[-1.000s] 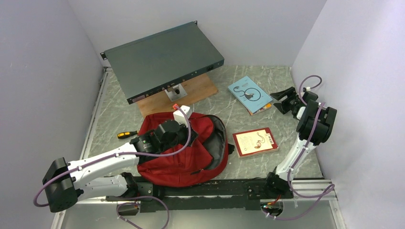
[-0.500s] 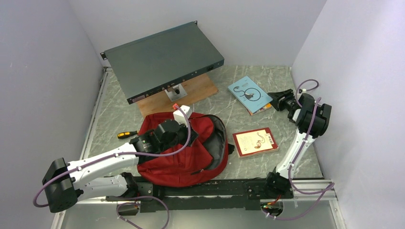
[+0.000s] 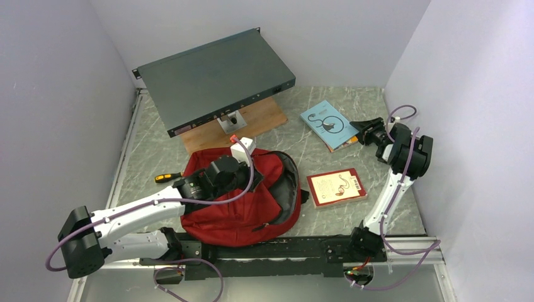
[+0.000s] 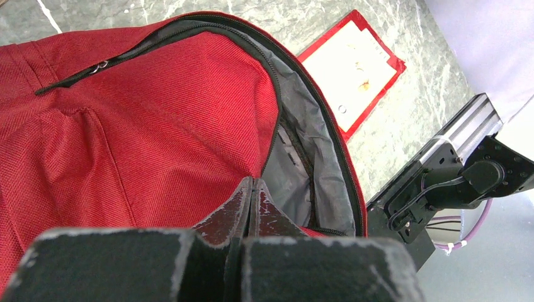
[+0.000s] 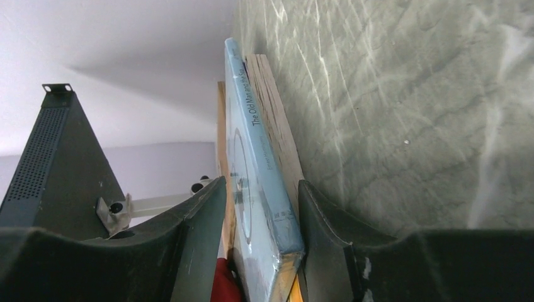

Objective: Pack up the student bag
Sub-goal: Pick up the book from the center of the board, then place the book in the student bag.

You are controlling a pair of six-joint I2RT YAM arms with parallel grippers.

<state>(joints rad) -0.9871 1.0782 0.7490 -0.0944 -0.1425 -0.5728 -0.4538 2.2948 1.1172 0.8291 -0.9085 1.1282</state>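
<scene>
While the left arm reaches over the student bag (image 3: 252, 211), left gripper (image 4: 252, 192) sits on top of it with its fingers clenched flat together, tips at the edge of the red flap by the open zip; can't tell if any fabric is pinched between them

Bag lies flat on the table (image 3: 157, 148) at the near edge, just ahead of the left arm's base and on the near side of the wooden board (image 3: 255, 126). Main zip is open along its right side, grey lining showing in the left wrist view

Right gripper (image 3: 360, 131) is at the far right of the table, turned sideways, grasping the blue book (image 3: 327, 121) at its right edge: one finger on the cover, the other under it. An orange-edged item (image 3: 345, 144) under the blue book also sits between the fingers

Red book (image 3: 337, 187) is flat on the table just right of the bag, not touching it, well apart from the blue one

Rack unit (image 3: 214, 78) is held up above the board on a metal post at the far side. Screwdriver (image 3: 169, 178) lies just left of the bag
</scene>
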